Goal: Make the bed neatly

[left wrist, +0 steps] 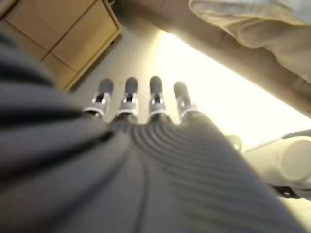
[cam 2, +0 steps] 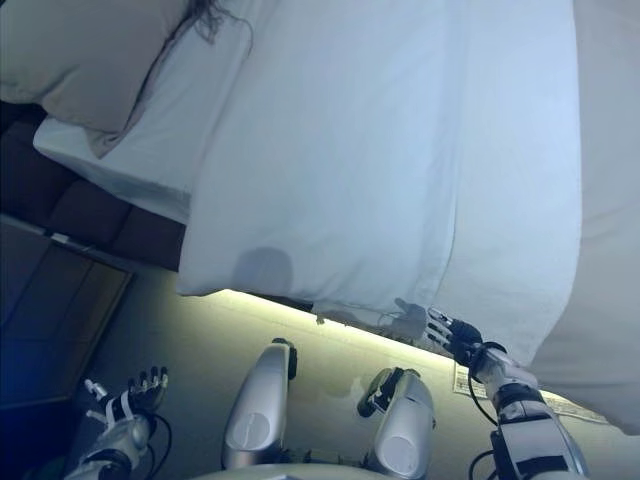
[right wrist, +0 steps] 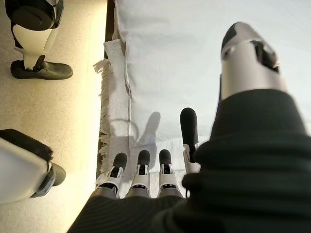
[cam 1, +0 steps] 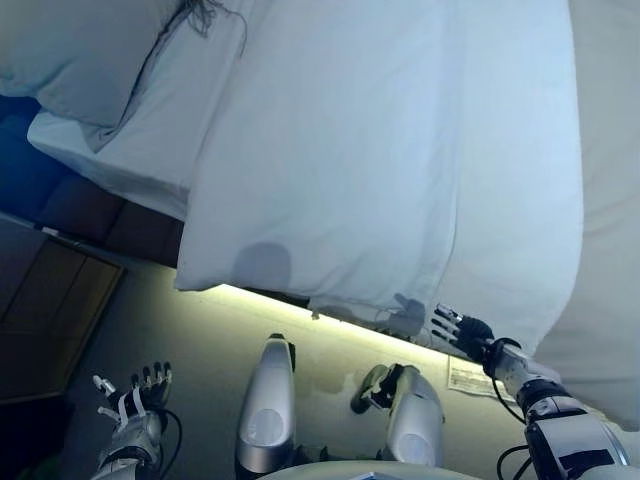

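A white duvet (cam 1: 380,150) covers the bed and hangs over its near edge. A pillow (cam 1: 80,50) lies at the upper left on the white sheet (cam 1: 150,140). My right hand (cam 1: 460,332) is open, fingers straight, just at the hanging lower edge of the duvet; in the right wrist view its fingers (right wrist: 141,167) point at the duvet's seam (right wrist: 127,87) and a fringed cloth edge (right wrist: 104,111) beneath it. My left hand (cam 1: 140,395) is open and empty, low over the floor at the lower left, away from the bed.
A lit strip of floor (cam 1: 250,320) runs along the bed's base. A wooden cabinet (left wrist: 58,39) stands on the floor to the left. A paper label (cam 1: 475,380) lies on the floor near my right hand.
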Tool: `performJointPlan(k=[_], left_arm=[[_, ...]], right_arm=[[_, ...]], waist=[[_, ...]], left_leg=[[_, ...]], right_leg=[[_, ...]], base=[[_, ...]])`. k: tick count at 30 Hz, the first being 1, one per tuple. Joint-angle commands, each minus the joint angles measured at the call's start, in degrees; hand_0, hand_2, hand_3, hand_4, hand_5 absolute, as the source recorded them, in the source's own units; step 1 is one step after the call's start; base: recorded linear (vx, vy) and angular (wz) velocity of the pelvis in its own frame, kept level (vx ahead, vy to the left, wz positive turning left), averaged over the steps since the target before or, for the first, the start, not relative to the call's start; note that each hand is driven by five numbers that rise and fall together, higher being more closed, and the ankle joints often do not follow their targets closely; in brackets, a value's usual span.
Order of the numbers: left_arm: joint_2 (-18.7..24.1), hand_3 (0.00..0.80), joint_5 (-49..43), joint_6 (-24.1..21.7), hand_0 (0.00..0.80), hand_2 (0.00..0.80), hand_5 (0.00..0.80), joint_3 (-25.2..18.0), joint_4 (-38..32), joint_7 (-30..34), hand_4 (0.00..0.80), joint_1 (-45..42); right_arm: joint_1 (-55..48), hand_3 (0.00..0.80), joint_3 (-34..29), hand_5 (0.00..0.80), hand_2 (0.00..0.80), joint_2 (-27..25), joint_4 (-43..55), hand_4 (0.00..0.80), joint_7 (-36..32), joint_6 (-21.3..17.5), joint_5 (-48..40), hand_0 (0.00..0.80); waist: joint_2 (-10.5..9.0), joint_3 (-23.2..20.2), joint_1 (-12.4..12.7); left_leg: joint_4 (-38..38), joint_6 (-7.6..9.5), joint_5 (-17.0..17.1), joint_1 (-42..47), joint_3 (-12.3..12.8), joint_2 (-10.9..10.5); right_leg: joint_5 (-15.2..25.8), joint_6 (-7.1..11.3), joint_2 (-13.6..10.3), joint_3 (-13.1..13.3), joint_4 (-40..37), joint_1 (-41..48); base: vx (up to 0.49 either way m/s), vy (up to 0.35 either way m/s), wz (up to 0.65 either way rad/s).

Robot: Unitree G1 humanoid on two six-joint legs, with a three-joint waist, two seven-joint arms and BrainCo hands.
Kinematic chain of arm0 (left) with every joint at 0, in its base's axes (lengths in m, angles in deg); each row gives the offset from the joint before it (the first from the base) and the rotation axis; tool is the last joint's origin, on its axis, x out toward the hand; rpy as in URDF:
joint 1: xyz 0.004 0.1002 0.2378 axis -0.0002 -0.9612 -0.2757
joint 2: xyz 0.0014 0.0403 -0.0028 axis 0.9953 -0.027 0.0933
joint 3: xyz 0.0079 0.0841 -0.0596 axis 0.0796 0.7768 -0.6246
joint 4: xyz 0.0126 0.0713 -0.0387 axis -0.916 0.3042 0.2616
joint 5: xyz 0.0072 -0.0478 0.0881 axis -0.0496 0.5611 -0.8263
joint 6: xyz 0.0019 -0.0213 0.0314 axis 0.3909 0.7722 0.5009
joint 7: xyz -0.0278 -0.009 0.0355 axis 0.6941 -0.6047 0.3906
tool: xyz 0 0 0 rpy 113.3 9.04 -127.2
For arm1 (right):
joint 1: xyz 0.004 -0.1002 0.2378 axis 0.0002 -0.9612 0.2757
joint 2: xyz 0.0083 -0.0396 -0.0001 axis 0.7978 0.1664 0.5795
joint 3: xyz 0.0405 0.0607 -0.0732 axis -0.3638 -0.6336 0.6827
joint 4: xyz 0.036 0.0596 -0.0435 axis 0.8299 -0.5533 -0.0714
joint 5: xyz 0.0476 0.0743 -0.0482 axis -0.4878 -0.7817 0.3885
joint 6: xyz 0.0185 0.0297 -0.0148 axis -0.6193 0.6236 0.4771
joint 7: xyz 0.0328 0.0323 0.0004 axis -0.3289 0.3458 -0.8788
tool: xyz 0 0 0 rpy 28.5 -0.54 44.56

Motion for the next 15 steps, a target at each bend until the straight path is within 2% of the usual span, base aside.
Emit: performJointPlan(k=[1, 5, 7, 9, 11, 15], left_arm=[[0.52, 0.000, -5.07, 0.29, 0.000, 0.000, 0.000, 0.03, 0.63, 2.45, 0.000, -3.18], [-2.62, 0.000, -7.61, -0.92, 0.000, 0.000, 0.000, 1.95, 0.59, 3.00, 0.000, -4.35], [-3.73, 0.000, -10.90, -1.34, 0.000, 0.000, 0.000, 3.54, 0.94, 1.29, 0.000, -4.94], [-3.94, 0.000, -15.36, -2.61, 0.000, 0.000, 0.000, 4.84, 1.81, 1.31, 0.000, -4.86], [-3.73, 0.000, -15.64, -2.98, 0.000, 0.000, 0.000, 5.82, 2.20, 1.98, 0.000, -4.56], [-3.56, 0.000, -20.57, -2.49, 0.000, 0.000, 0.000, 8.26, 1.28, 2.21, 0.000, -4.55]], right_arm=[[-1.24, 0.000, -3.24, 0.000, 0.000, 2.38, -0.58, 0.000, -1.51, -1.95, -0.73, 0.000], [-3.94, 0.000, -5.74, 0.000, 0.000, 3.74, -0.99, 0.000, -2.12, -1.82, -1.04, 0.000], [-5.26, 0.000, -6.49, 0.000, 0.000, 4.57, -1.82, 0.000, -2.42, -1.97, -0.99, 0.000], [-5.99, 0.000, -7.16, 0.000, 0.000, 5.08, -2.72, 0.000, -2.65, -1.80, -1.77, 0.000], [-7.17, 0.000, -7.44, 0.000, 0.000, 5.46, -3.67, 0.000, -3.21, -1.90, -2.94, 0.000], [-9.11, 0.000, -8.43, 0.000, 0.000, 6.61, -3.85, 0.000, -3.45, -2.75, -6.01, 0.000]], waist=[[-0.01, -4.10, 1.14], [-0.02, -7.55, 0.45], [-0.06, -9.68, 0.07], [-0.13, -11.76, -0.36], [-0.13, -13.95, -0.96], [0.36, -17.49, -1.60]], left_leg=[[-7.00, 2.57, 3.05, 5.52, 2.71, -0.51], [-16.92, 2.01, 7.42, 11.01, 3.58, -0.75], [-22.37, 1.53, 9.75, 14.18, 4.32, -1.19], [-27.94, 1.09, 11.87, 17.07, 4.97, -1.61], [-33.83, 0.81, 14.41, 20.22, 6.03, -1.82], [-43.14, 0.44, 17.99, 24.17, 6.55, -2.09]], right_leg=[[8.61, 4.59, -1.15, 4.04, -8.56, 4.90], [12.48, 5.23, 1.05, 3.29, -18.84, 10.23], [14.60, 5.51, 2.74, 3.02, -25.10, 13.36], [16.38, 5.82, 4.46, 2.77, -31.19, 16.31], [18.69, 5.98, 5.91, 2.31, -36.71, 19.19], [22.49, 6.49, 7.15, 1.93, -44.55, 22.66]], base=[[0.083, -0.117, -0.10], [0.111, -0.114, -0.14], [0.145, -0.117, -0.14], [0.163, -0.109, -0.02], [0.152, -0.085, -0.01], [0.127, -0.068, -0.05]])
